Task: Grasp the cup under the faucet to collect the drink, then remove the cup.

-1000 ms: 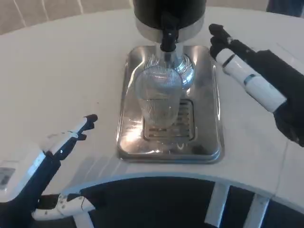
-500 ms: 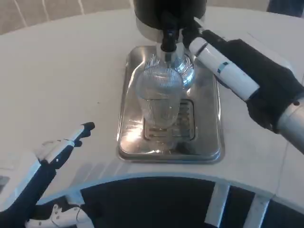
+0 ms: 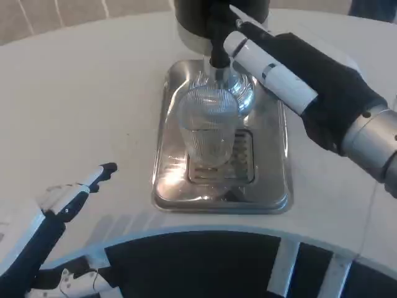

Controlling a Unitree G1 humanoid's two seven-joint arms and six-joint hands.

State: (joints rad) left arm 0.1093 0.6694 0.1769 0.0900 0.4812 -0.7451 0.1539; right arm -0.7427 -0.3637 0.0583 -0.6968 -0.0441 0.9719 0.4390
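Note:
A clear ribbed cup [image 3: 208, 127] stands upright on the steel drip tray [image 3: 273, 180], directly below the black faucet [image 3: 218, 49] of the dark dispenser [image 3: 186, 15]. My right hand [image 3: 273, 59] reaches in from the right, its fingertips at the faucet's lever above the cup; whether they press it is unclear. My left hand [image 3: 65, 198] hovers low at the left near the table's front edge, fingers stretched out and empty, well apart from the tray.
The white round table [image 3: 80, 93] spreads to the left and behind. Its curved front edge [image 3: 205, 233] runs just below the tray, with a dark gap and white frame bars underneath.
My right hand has swung left and up from beside the tray to the faucet. My left hand has barely moved. The cup has stayed put.

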